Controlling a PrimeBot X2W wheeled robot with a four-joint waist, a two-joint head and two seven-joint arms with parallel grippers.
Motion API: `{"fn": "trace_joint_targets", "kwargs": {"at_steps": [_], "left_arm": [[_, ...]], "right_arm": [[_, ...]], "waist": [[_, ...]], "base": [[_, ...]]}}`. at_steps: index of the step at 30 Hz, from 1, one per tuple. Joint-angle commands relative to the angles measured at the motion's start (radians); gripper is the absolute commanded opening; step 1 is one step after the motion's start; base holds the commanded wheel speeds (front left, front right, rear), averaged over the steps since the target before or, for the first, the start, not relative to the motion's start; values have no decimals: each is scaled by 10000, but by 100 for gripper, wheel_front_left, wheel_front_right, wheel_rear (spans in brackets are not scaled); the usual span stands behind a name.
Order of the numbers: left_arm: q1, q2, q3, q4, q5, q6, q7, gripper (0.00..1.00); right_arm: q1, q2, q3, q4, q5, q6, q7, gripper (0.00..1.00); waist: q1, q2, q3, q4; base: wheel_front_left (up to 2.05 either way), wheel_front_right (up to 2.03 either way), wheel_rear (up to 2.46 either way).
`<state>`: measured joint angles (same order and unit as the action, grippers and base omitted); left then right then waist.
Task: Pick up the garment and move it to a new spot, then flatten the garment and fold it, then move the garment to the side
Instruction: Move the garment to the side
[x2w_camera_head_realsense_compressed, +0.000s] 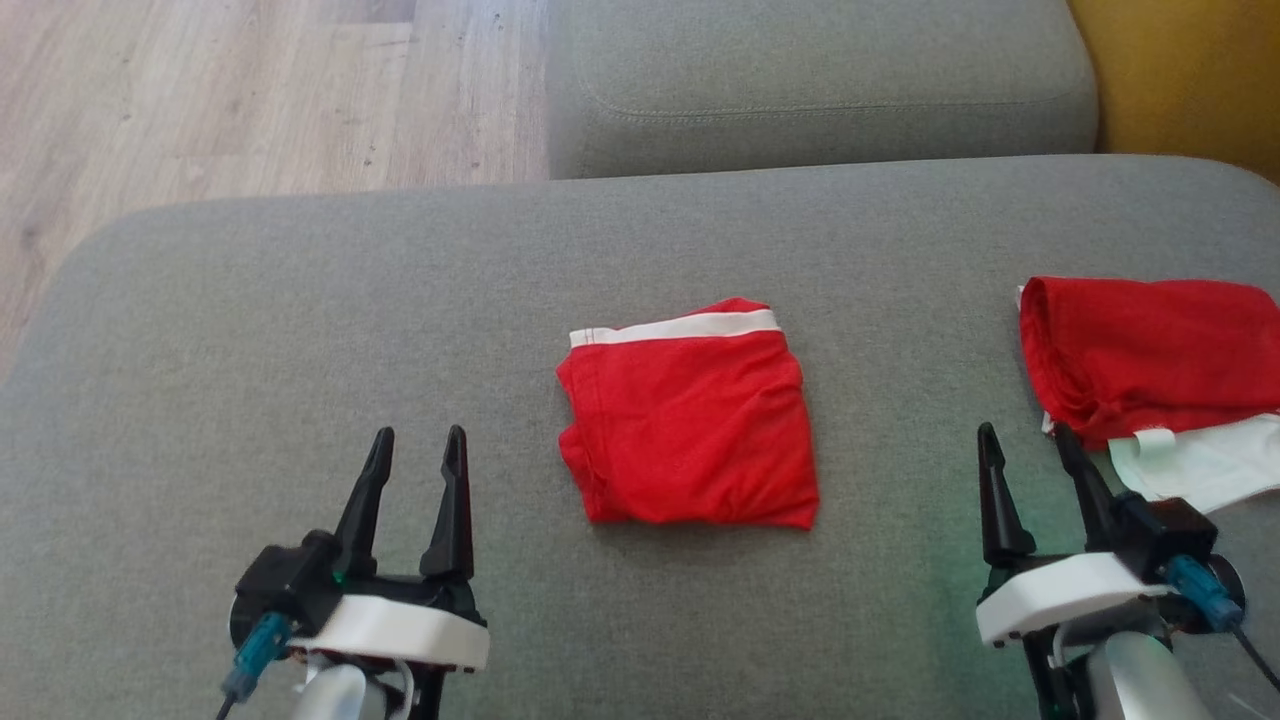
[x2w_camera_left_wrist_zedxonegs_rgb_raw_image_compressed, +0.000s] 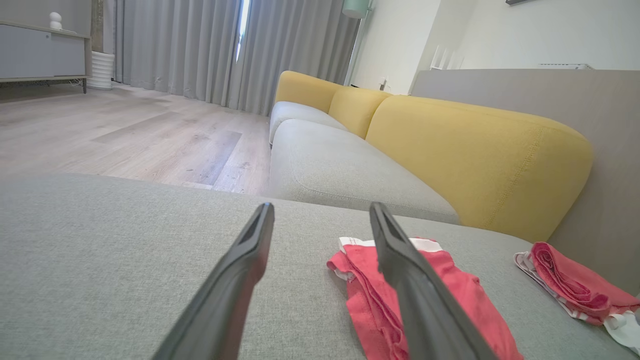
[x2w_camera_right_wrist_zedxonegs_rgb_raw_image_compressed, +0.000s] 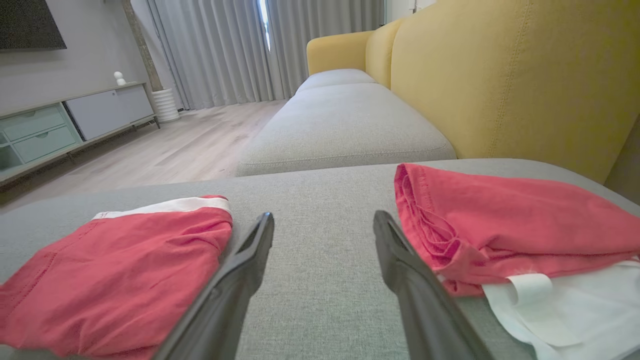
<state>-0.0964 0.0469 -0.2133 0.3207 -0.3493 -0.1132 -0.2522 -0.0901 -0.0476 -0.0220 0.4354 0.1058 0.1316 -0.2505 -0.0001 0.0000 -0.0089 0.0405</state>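
A red garment (x2w_camera_head_realsense_compressed: 690, 420) with a white waistband lies folded into a rough square in the middle of the grey cushion (x2w_camera_head_realsense_compressed: 250, 330); it shows too in the left wrist view (x2w_camera_left_wrist_zedxonegs_rgb_raw_image_compressed: 465, 295) and the right wrist view (x2w_camera_right_wrist_zedxonegs_rgb_raw_image_compressed: 115, 280). My left gripper (x2w_camera_head_realsense_compressed: 418, 438) (x2w_camera_left_wrist_zedxonegs_rgb_raw_image_compressed: 321, 207) is open over bare cushion to the garment's left, holding nothing. My right gripper (x2w_camera_head_realsense_compressed: 1028, 435) (x2w_camera_right_wrist_zedxonegs_rgb_raw_image_compressed: 324, 216) is open and empty too, between this garment and a second red garment (x2w_camera_head_realsense_compressed: 1150, 350) (x2w_camera_right_wrist_zedxonegs_rgb_raw_image_compressed: 510, 220) at the right edge, its right fingertip close to that cloth.
The second red garment rests on a white cloth (x2w_camera_head_realsense_compressed: 1200, 465) (x2w_camera_right_wrist_zedxonegs_rgb_raw_image_compressed: 575, 310). Behind lies another grey seat cushion (x2w_camera_head_realsense_compressed: 820, 80), with the yellow backrest (x2w_camera_head_realsense_compressed: 1190, 70) at the far right. Wooden floor (x2w_camera_head_realsense_compressed: 200, 90) lies beyond the cushion's left and far edges.
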Motion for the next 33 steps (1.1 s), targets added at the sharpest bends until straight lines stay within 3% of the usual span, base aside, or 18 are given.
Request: {"fn": "trace_joint_targets", "kwargs": {"at_steps": [1,12,20,28,33], "left_arm": [[-338,34,391,-300,132,2,-95,100],[-375,33,378,-300,119,-13,-95,100],[-637,33,210,-295,89,-44,-95,100],[-965,33,-11,-225,-21,-73,-95,100],[-1107,33,-80,-169,-89,-84,-95,100]], "right_arm": [[-236,-28,263,-380,22,-9,-112,100],[-246,-27,290,-381,-1,-9,-112,100],[-1074,-26,465,-32,-286,-9,307,100],[-2123,-26,510,1173,-352,-9,1296,100],[-2677,-26,954,1936,223,-9,1592,100]], "waist": [[1,0,5,28],[1,0,110,188],[1,0,599,574],[1,0,1117,1175],[1,0,1289,1451]], "base": [[0,0,0],[0,0,0],[0,0,0],[0,0,0],[0,0,0]]}}
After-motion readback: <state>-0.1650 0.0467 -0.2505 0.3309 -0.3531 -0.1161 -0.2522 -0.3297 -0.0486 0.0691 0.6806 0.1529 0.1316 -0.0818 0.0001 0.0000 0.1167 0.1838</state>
